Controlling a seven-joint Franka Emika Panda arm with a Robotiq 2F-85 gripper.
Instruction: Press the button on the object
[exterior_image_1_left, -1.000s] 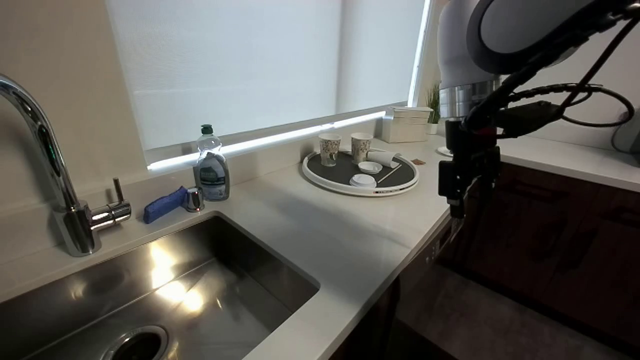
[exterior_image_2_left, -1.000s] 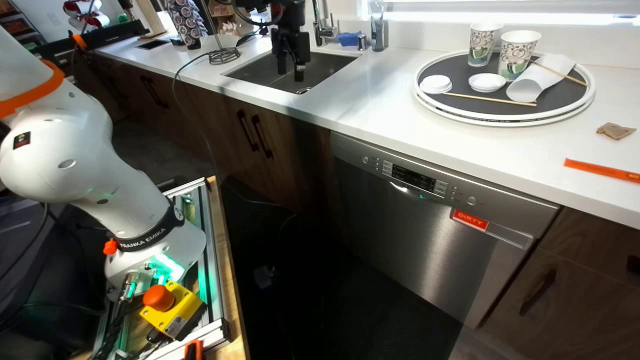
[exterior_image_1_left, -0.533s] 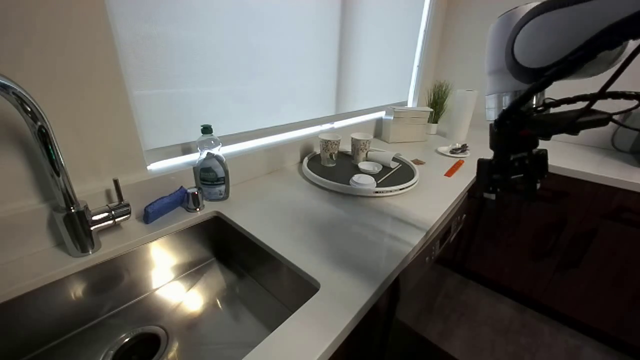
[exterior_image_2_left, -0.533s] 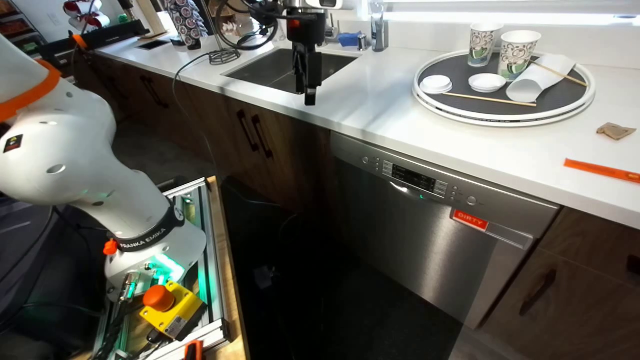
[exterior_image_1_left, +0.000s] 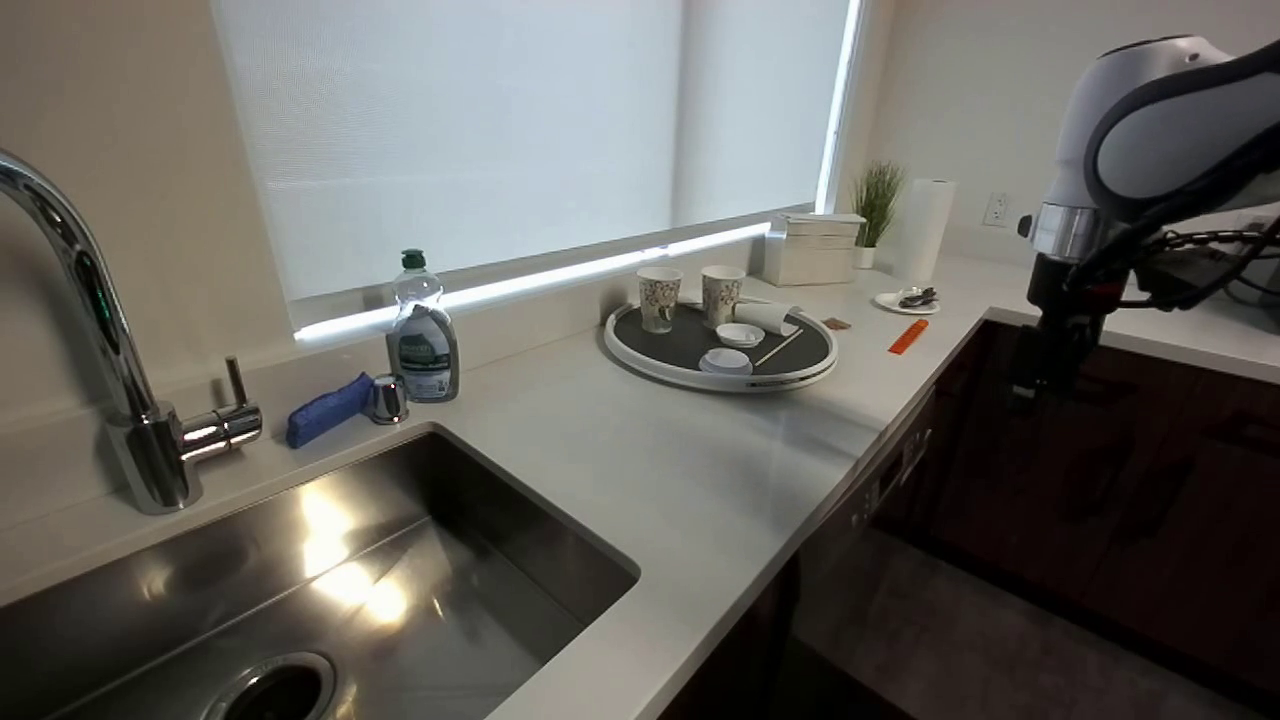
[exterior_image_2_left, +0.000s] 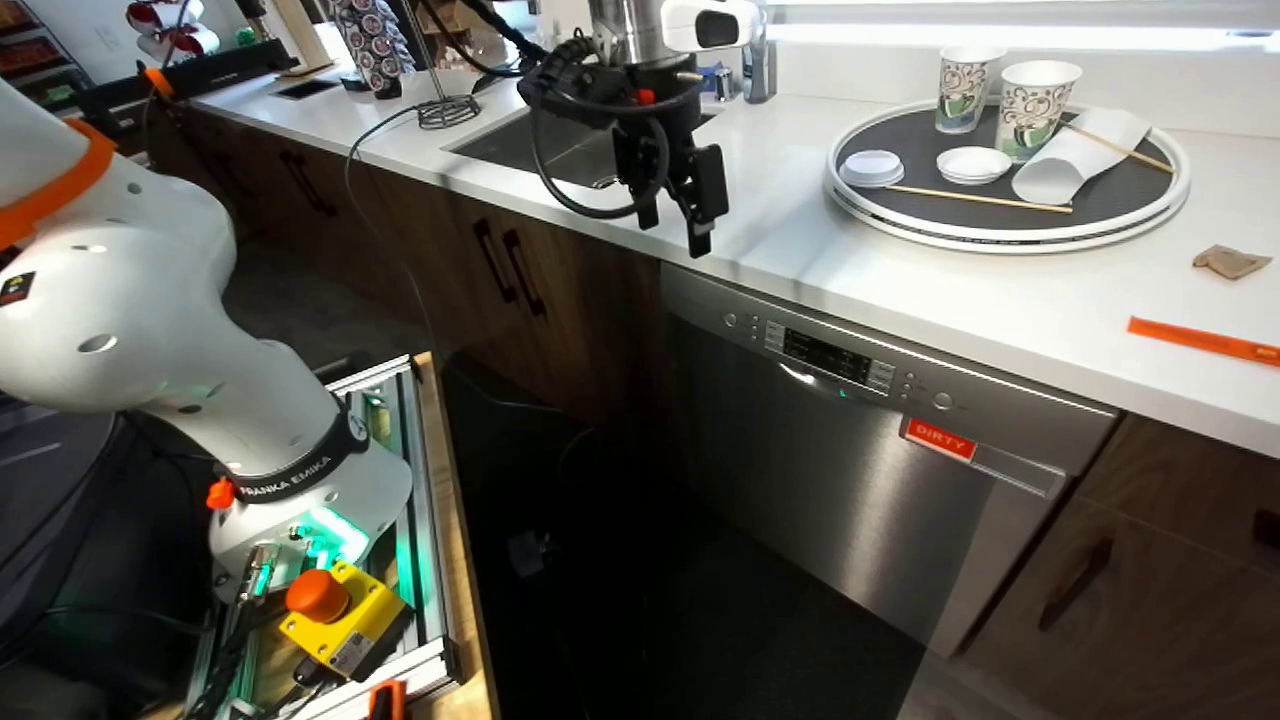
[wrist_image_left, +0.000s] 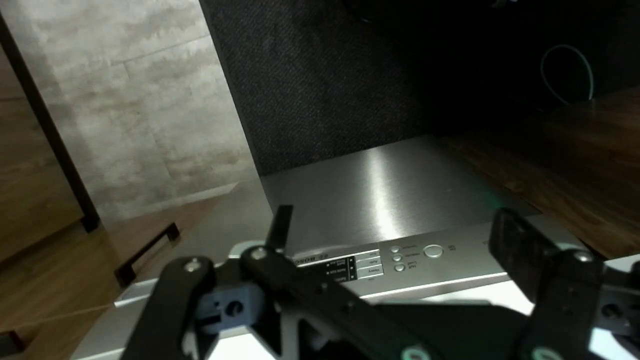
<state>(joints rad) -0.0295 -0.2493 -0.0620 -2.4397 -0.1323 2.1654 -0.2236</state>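
The stainless dishwasher (exterior_image_2_left: 800, 450) stands under the counter, with a control panel along its top edge. In the wrist view, the panel (wrist_image_left: 462, 260) shows a large round button (wrist_image_left: 433, 251), several small round buttons (wrist_image_left: 398, 258), flat keys and a dark display (wrist_image_left: 337, 270). The large button also shows in an exterior view (exterior_image_2_left: 730, 320). My gripper (exterior_image_2_left: 674, 230) is open and empty, pointing down near the counter's front edge, above the panel's left end and apart from it. In the wrist view its fingers (wrist_image_left: 395, 225) frame the buttons. It also shows in an exterior view (exterior_image_1_left: 1022, 390), dark and blurred.
A round tray (exterior_image_2_left: 1040, 238) with cups and lids stands on the white counter (exterior_image_2_left: 800, 210). The sink (exterior_image_1_left: 560, 540) lies beside it. An orange strip (exterior_image_2_left: 1200, 340) and a brown packet (exterior_image_2_left: 1232, 262) lie on the counter. A red DIRTY sign (exterior_image_2_left: 940, 440) is on the dishwasher.
My gripper has moved from in front of the sink towards the dishwasher and the camera in an exterior view, and has turned. It stays open. The objects on the counter have not moved.
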